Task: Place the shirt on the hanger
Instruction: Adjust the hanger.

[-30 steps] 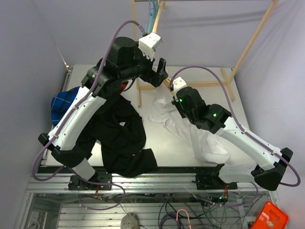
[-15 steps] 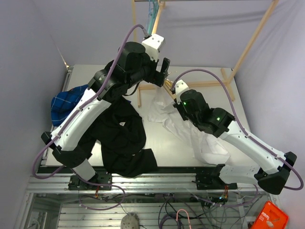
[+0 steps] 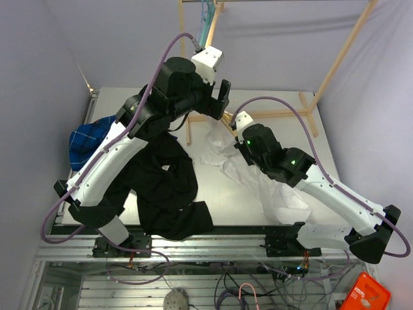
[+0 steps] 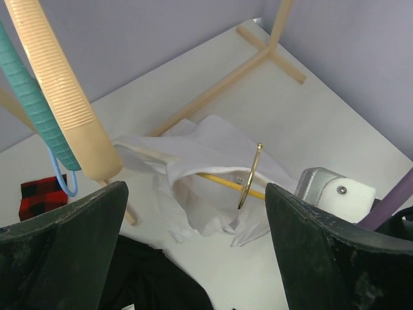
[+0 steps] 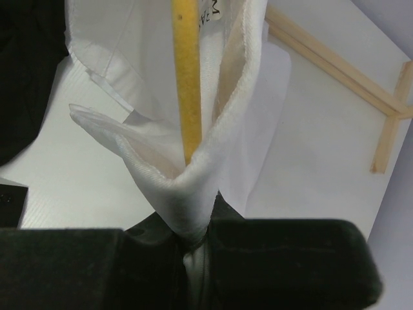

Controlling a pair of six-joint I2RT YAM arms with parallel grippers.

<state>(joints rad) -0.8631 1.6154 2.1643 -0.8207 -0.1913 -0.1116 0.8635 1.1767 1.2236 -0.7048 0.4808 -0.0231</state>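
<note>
1. The large white long-sleeved button-up shirt [image 4: 213,145] lies crumpled on the white table [image 4: 335,123]. Its collar end is raised around the thin yellow clothes hanger [image 4: 222,182].
2. The right tool [image 5: 193,242] is clamped on a shirt fold wrapped over the hanger's arm tip. The left tool [image 4: 197,252] hangs above, fingers wide apart, empty.
3. The cloth looks light, limp and likely to slip off the smooth hanger. The collar or shoulder seam seems the best place to hold it.

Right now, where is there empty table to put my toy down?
Bare table lies between the black garment and the shirt, and between the wooden rack foot and the right arm. The left side is crowded.
</note>
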